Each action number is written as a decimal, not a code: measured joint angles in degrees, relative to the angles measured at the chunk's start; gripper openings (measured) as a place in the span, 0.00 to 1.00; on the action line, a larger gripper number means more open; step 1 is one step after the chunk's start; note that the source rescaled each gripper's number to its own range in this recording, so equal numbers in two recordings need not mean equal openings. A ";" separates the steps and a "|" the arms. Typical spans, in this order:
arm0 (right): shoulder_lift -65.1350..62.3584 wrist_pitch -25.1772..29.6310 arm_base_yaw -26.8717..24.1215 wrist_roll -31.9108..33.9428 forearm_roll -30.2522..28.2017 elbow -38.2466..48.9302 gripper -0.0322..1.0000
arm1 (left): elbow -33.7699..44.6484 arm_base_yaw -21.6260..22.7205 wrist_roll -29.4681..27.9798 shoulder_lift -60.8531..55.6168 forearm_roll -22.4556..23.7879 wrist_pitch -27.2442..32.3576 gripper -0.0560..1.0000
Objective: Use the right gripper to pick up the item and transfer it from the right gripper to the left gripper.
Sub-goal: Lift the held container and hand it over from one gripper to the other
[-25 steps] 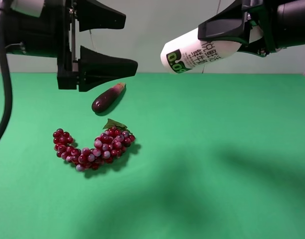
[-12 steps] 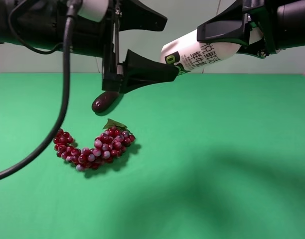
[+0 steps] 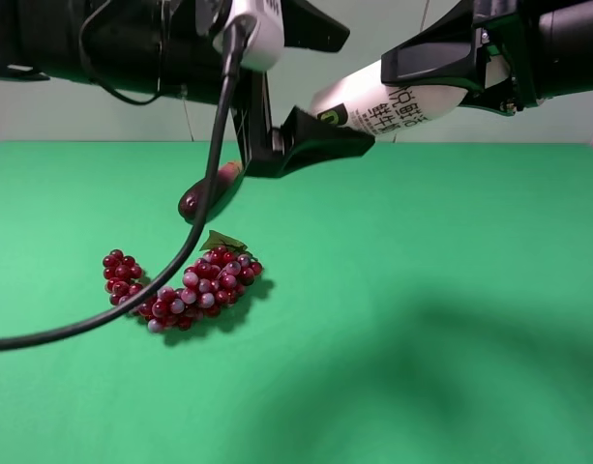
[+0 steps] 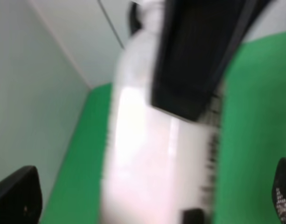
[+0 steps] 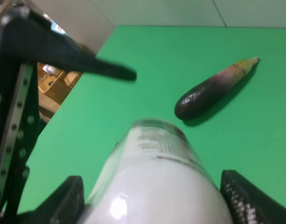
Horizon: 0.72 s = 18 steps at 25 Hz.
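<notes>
1. The grape bunch (image 3: pixel 185 285) lies on the table (image 3: pixel 422 319), on its left part in the high view.
2. The eggplant (image 3: pixel 201 196) lies on the table behind the grape bunch, apart from it.
3. The drink bottle (image 3: pixel 373 101) is in the air, up behind and right of the grape bunch, between the right gripper's (image 3: pixel 412 92) fingers.
4. The left gripper (image 3: pixel 362 93), above and behind the grape bunch, straddles the bottle's left end, one finger over it and one under.

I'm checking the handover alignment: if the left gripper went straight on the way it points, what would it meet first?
The item, the white bottle held by the right gripper. The open left gripper points at its free end; the left wrist view shows it straight ahead, though depth is unclear.
</notes>
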 joint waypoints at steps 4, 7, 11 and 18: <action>0.00 0.10 0.00 0.00 0.00 0.00 0.12 | -0.26 -0.09 0.90 0.07 -0.70 -1.12 0.98; 0.00 0.15 0.00 -0.11 0.23 0.00 0.12 | -0.26 -0.16 1.28 0.07 -0.74 -1.08 0.98; 0.00 0.12 0.00 -0.15 0.33 0.00 0.12 | -0.38 -0.37 1.48 1.09 -0.92 -0.48 0.98; 0.00 1.05 0.00 -0.34 0.40 0.00 0.12 | -1.58 -0.76 2.40 4.20 -1.47 0.35 0.98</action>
